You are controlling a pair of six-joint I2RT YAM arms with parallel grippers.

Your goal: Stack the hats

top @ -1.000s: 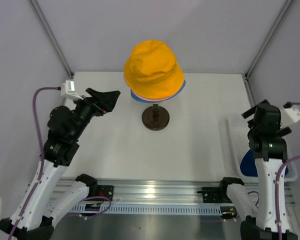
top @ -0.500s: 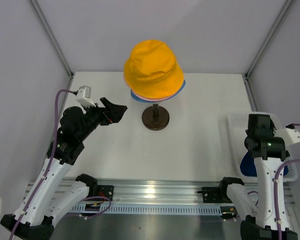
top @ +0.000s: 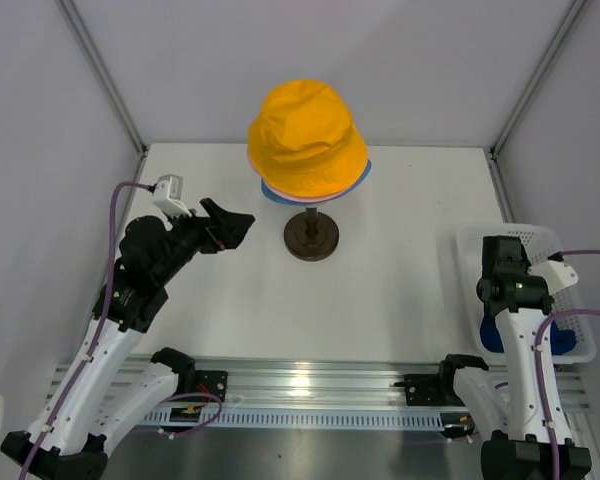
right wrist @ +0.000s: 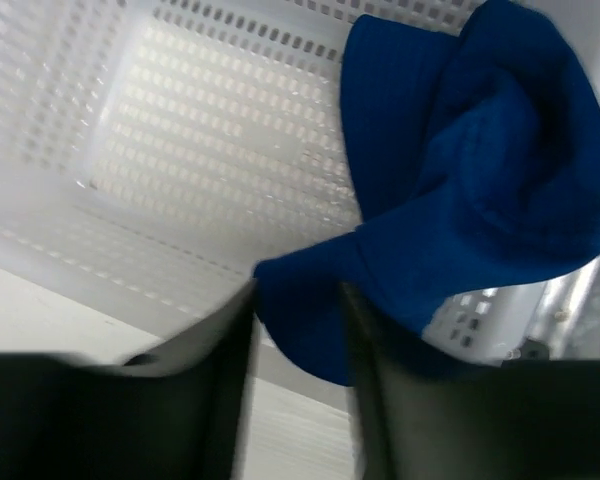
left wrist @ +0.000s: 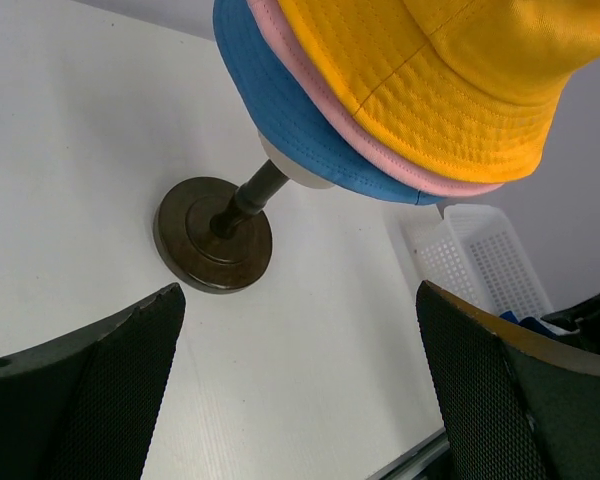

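Left gripper (top: 232,222): spread wide, holding nothing, raised over the table's left side, pointing toward the stand.
Stacked hats: light blue hat (left wrist: 280,110) lowest, pink hat (left wrist: 325,105) over it, yellow-orange hat (top: 305,135) on top, far centre.
Head form (left wrist: 292,170): under the stack, its dark base (top: 311,236) on the table.
Basket (top: 540,240): white, right edge.
Navy hat (right wrist: 460,200): crumpled in the basket's near end.
Right gripper (right wrist: 298,330): above the basket's left rim, fingers either side of the navy hat's brim; blur hides whether they pinch it.
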